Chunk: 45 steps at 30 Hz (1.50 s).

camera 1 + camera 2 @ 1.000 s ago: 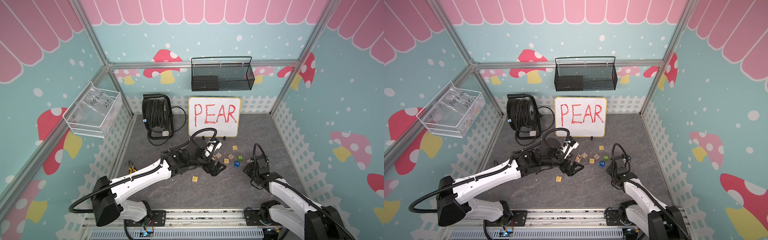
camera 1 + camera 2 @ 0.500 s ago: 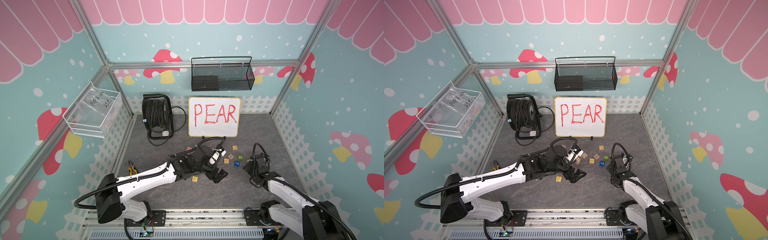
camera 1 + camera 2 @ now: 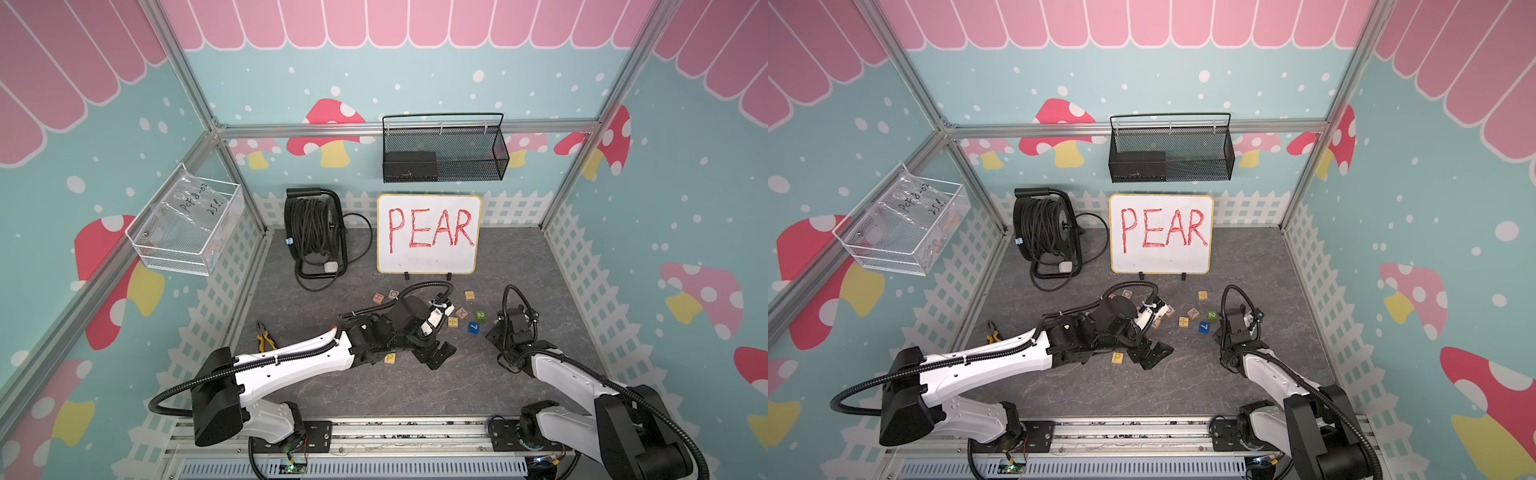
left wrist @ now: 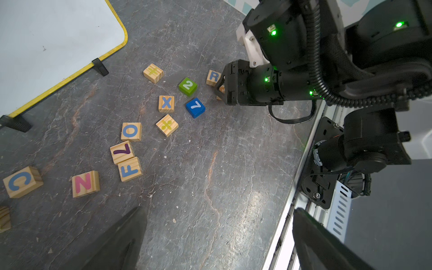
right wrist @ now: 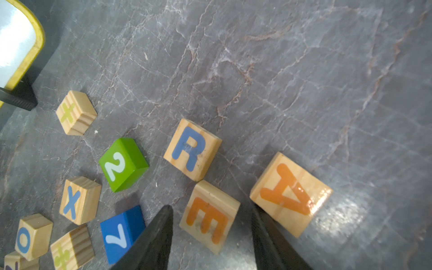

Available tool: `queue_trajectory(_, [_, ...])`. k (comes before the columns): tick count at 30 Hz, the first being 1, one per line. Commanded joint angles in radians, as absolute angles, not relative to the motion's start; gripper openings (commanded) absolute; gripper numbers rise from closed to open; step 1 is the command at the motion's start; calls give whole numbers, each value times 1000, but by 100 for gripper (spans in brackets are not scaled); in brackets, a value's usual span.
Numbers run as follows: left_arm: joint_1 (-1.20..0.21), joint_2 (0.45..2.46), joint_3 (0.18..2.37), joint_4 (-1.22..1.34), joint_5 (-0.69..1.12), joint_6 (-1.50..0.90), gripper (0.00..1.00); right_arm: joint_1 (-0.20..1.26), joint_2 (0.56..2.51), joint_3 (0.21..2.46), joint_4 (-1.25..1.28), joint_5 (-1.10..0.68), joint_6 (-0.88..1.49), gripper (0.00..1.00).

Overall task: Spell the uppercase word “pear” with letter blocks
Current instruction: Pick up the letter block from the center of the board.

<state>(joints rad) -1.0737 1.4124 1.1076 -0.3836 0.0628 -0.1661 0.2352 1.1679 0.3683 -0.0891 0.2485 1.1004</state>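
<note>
Right wrist view: the right gripper (image 5: 211, 207) straddles the pale-wood cube with red-orange E (image 5: 209, 221), jaws unclenched, gaps either side. It lies just beside the pale-wood cube with blue R (image 5: 191, 149). Best to centre, then close squarely on flat sides, clear of the orange-A wooden cube (image 5: 291, 194). E faces up, spine toward R; a cube, so no long axis. The left gripper (image 4: 218, 209) gapes empty.

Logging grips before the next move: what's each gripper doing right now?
Left gripper: open, holding nothing.
Right gripper: open, fingers either side of the E block, not yet clamped on it.
</note>
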Motion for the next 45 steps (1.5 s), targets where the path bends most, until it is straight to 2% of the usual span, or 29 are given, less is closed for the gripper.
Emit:
queue_trajectory(1, [-1081, 1407, 1096, -374, 27, -126, 99, 230, 1213, 386, -93, 246, 1108, 53])
queue_trajectory(10, [-1081, 1404, 1100, -383, 5, -115, 99, 230, 1269, 404, -115, 225, 1026, 41])
queue_trajectory(23, [-1081, 1396, 1106, -390, -14, -101, 100, 240, 1242, 447, -187, 209, 828, 27])
queue_trajectory(27, [-1081, 1392, 1105, -390, -20, -103, 99, 253, 1179, 503, -209, 172, 697, 27])
queue_trajectory(35, [-1070, 1375, 1112, -377, -39, -138, 99, 309, 1054, 649, -236, -60, 389, 29])
queue_trajectory(45, [-1048, 1276, 1087, -441, -94, -248, 99, 497, 1150, 770, -254, -59, 178, 29])
